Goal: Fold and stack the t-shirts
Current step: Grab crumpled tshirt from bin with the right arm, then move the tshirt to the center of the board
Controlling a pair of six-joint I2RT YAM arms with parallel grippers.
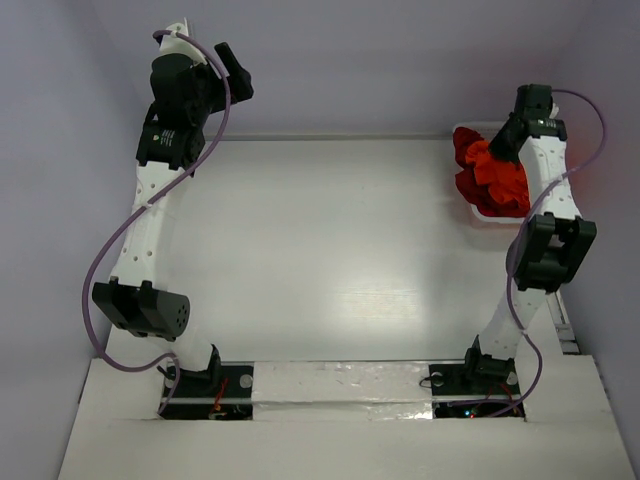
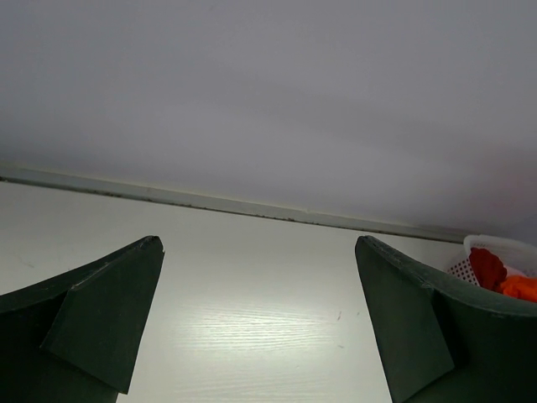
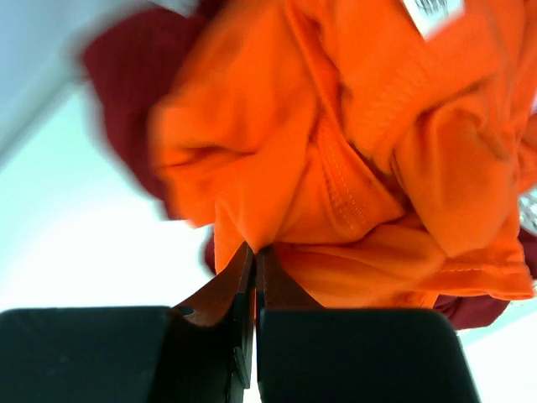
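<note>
A bright orange t-shirt lies bunched on top of dark red t-shirts in a white basket at the far right of the table. My right gripper is shut on a fold at the orange shirt's near edge, its jaws pressed together with cloth pinched at the tips. From above, that right gripper sits over the orange t-shirt. My left gripper is open and empty, raised over the far left of the table. From above, the left gripper is near the back wall.
The white lattice basket shows at the right edge of the left wrist view, with dark red cloth and orange cloth in it. A back wall and side walls close in the white table.
</note>
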